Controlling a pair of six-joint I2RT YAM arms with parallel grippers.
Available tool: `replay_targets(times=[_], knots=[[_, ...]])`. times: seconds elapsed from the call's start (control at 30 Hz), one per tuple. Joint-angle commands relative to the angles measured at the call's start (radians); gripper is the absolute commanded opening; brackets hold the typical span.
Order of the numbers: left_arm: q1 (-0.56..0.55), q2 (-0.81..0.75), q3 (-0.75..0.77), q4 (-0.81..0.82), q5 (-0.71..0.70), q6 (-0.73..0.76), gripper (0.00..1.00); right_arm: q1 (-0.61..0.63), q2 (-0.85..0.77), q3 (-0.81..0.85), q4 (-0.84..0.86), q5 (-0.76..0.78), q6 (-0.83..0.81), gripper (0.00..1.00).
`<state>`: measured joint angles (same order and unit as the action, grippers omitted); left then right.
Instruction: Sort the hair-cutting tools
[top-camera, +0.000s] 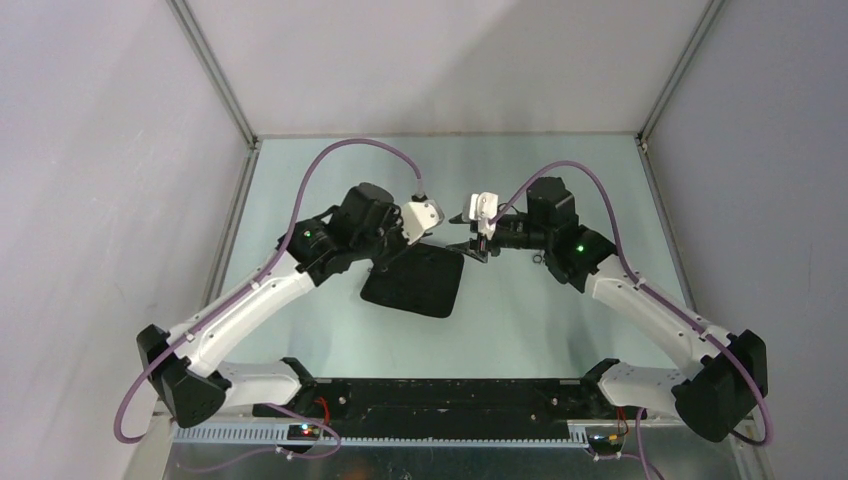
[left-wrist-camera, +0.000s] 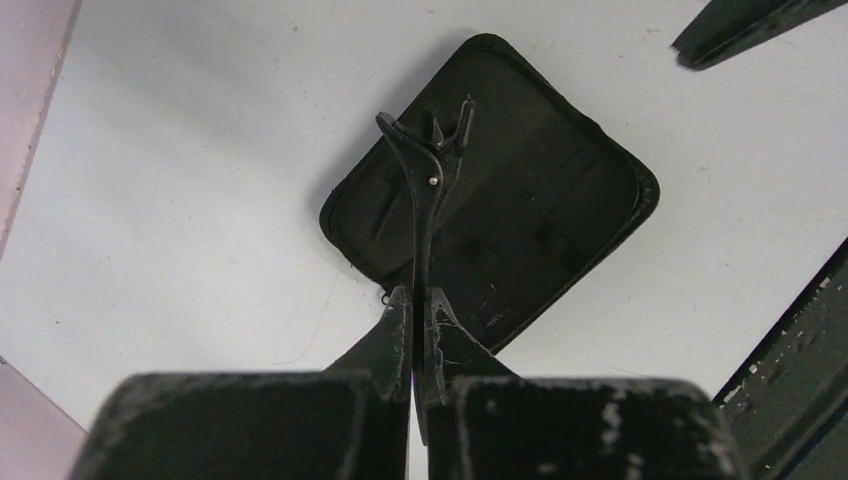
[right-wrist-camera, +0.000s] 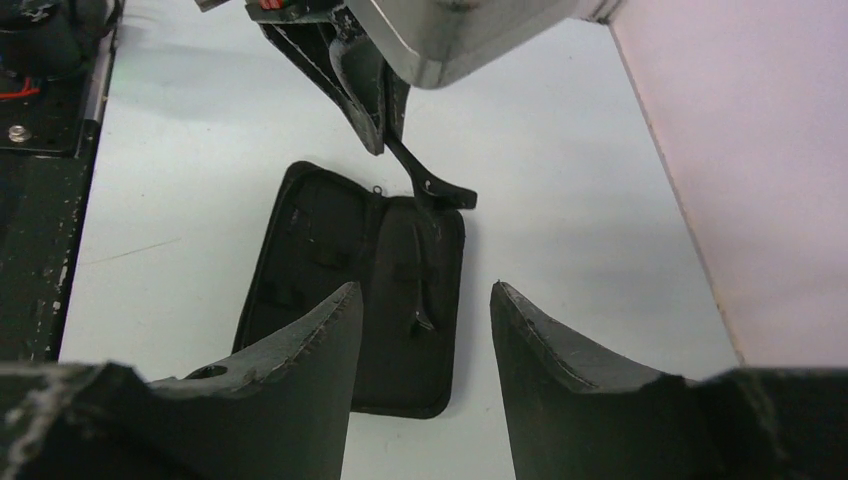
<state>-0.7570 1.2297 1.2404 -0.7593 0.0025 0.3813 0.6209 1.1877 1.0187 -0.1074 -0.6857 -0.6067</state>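
So, the left gripper (left-wrist-camera: 413, 305) is pinched tight on a thin black clip (left-wrist-camera: 424, 185), which sits in the air right over the open black case (left-wrist-camera: 560, 200) on the table (top-camera: 520, 320). The right gripper (right-wrist-camera: 423, 292) hangs half open and empty near the case.

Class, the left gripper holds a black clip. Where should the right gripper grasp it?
Probably the free forked end of the clip, from the side opposite the left gripper: that gripper pinches the other end, leaving the fork clear above the case.
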Motion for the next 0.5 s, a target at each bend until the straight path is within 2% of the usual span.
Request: replay_targets(times=[0.0, 0.17, 0.47], knots=[[-0.034, -0.05, 0.029, -0.005, -0.025, 0.044, 0.0, 0.025, 0.016, 0.065, -0.017, -0.048, -0.064, 0.53], [-0.059, -0.059, 0.028, 0.002, -0.026, 0.046, 0.0, 0.054, 0.041, 0.076, -0.031, -0.039, -0.078, 0.51], [-0.084, -0.088, 0.024, 0.006, -0.011, 0.051, 0.0, 0.088, 0.062, 0.076, -0.035, -0.025, -0.082, 0.41]])
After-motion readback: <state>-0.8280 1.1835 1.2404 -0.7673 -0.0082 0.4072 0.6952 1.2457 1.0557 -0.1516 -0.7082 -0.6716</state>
